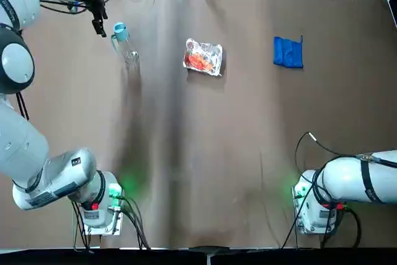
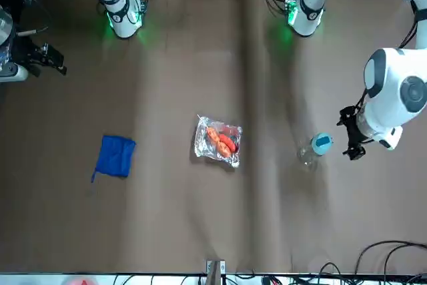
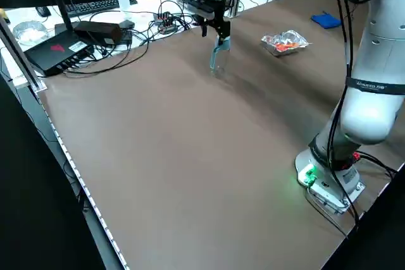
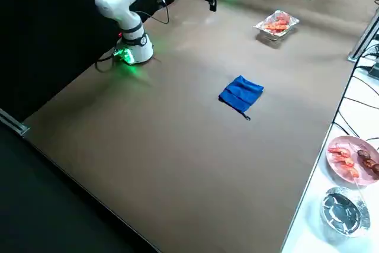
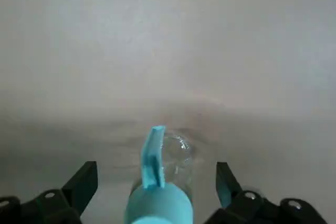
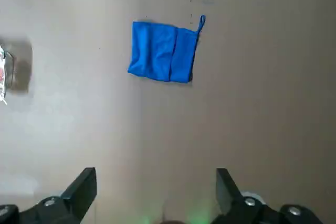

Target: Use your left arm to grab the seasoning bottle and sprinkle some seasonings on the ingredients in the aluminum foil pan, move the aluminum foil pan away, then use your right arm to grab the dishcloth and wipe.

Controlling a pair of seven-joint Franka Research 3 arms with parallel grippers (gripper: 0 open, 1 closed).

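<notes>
Left pincer (image 5: 156,182) hung spread just beside the seasoning bottle (image 1: 124,44), fingers still short of its blue cap, not touching. Bottle stood upright on the brown worktop (image 1: 205,153), left of the aluminum foil pan (image 1: 203,57) holding the ingredients (image 1: 198,61). Dishcloth (image 1: 288,52) lay flat, well right of the pan. Right pincer (image 6: 156,187) was spread, raised over the worktop, dishcloth ahead.

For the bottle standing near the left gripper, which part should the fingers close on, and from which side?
Probably the clear body just below the blue cap, approached level from the bottle's outer side. The bottle stands upright and slim, and the left gripper waits open beside the cap, so its fingers would straddle it.
</notes>
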